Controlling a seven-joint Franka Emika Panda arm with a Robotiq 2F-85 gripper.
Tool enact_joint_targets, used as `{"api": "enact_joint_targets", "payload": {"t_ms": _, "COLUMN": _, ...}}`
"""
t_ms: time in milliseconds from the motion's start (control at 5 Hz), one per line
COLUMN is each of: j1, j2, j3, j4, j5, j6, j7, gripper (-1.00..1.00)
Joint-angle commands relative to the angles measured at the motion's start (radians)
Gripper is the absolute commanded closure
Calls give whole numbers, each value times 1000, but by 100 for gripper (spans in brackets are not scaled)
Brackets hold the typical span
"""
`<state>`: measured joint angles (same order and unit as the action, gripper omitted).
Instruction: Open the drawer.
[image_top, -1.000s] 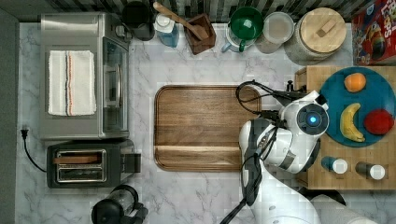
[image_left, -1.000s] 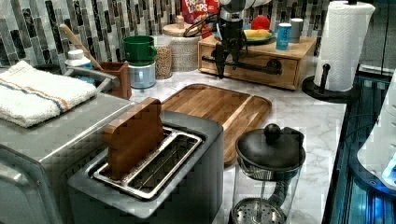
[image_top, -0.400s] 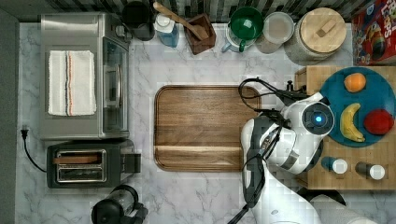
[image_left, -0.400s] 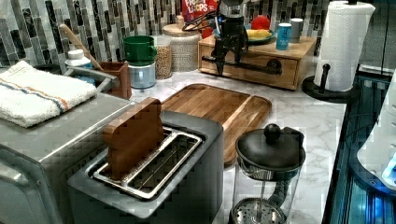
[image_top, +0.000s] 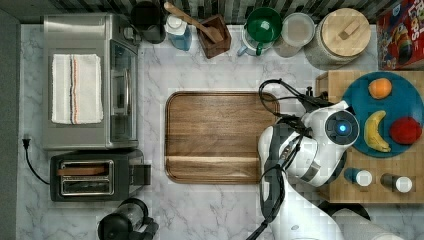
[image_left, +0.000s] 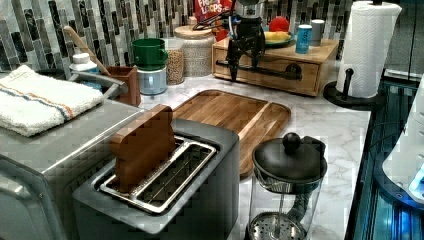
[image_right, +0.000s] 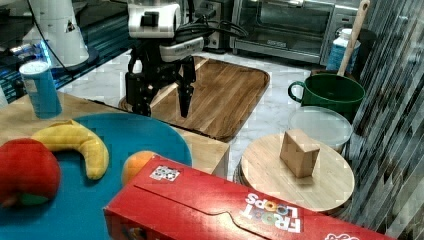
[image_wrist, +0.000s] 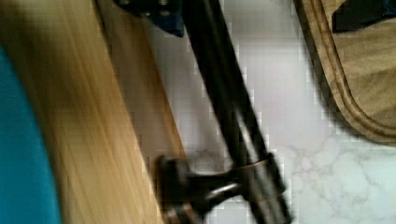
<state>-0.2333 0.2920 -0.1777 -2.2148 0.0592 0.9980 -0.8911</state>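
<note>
1. Since a second ago, the arm has barely moved and the pincer (image_left: 245, 55) is still against the drawer (image_left: 270, 75) front, on the left view's left end of its bar handle (image_left: 260, 69).

2. Fingers (image_right: 185, 92) hang spread, released, straddling the bar rather than clamping it; the wrist view shows the black bar (image_wrist: 229, 107) running between them, one mount (image_wrist: 196, 186) just beside.

3. Done well, the step in hand calls for closing squarely on the bar near that mount, then pulling straight out over the worktop (image_top: 225, 65), level, so the drawer does not rack or drag the box unit (image_left: 320, 55) with it.

4. Room to pull looks adequate: the dark wooden tray (image_top: 217, 135) lies near the drawer front, marble between them.

5. Farther off stand the toaster (image_left: 165, 185), French press (image_left: 287, 185), paper-towel roll (image_left: 367, 47), and the blue plate (image_right: 100, 145) of fruit atop the unit.
</note>
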Motion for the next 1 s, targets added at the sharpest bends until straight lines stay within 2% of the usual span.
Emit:
{"api": "enact_joint_targets", "payload": {"t_ms": 200, "j1": 274, "j2": -19, "j3": 237, "j4": -56, "j5": 67, "j6": 23, "j7": 292, "gripper": -100}}
{"api": "enact_joint_targets", "payload": {"t_ms": 400, "j1": 297, "j2": -16, "j3": 249, "j4": -45, "j5": 27, "j6": 9, "j7": 397, "gripper": -100}}
{"api": "enact_joint_targets", "payload": {"t_ms": 600, "j1": 305, "j2": -32, "j3": 254, "j4": -43, "j5": 28, "j6": -23, "j7": 420, "gripper": -100}}
{"api": "enact_joint_targets", "payload": {"t_ms": 800, "j1": 352, "j2": -47, "j3": 204, "j4": -58, "j5": 51, "j6": -35, "j7": 399, "gripper": -100}}
{"api": "enact_joint_targets", "payload": {"t_ms": 1000, "j1": 339, "j2": -43, "j3": 211, "j4": -38, "j5": 45, "j6": -56, "j7": 408, "gripper": -100}}
